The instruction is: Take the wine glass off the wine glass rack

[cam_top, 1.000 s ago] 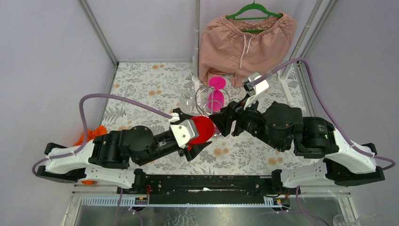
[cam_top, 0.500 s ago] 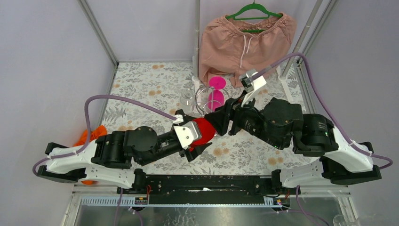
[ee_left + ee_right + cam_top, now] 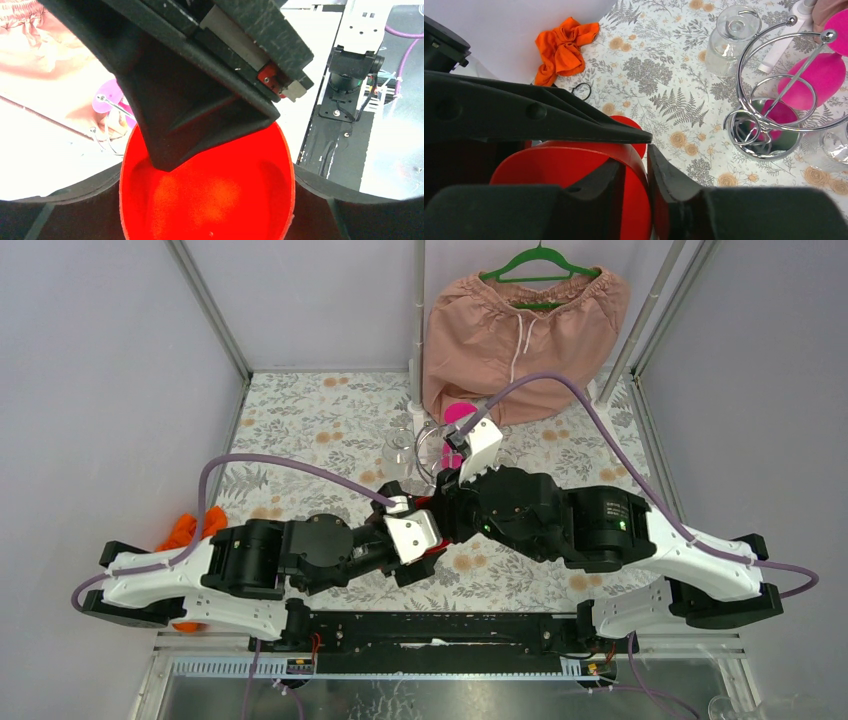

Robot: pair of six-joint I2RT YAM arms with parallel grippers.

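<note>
since the red wine glass (image 3: 569, 167) is already clear of the wine glass rack (image 3: 774, 147), what matters now is the handoff geometry imo. left gripper (image 3: 206, 200) is spread wide w/ the red bowl wedged between its fingers, so it's the one carrying it. right gripper (image 3: 645, 162) sits astride the bowl wall, one finger inside, one outside, gap nearly pinched, but can't tell if it's really biting yet. mouth looks to open toward the right wrist, and a red disc just past those fingertips is prob the foot, so the long axis runs roughly along the right fingers, not 100% sure tho. rack stands beyond & to the right of them, apart from the glass, w/ a pink glass (image 3: 824, 80) on it. both arms are at the glass, right one nearer the rack.
</note>
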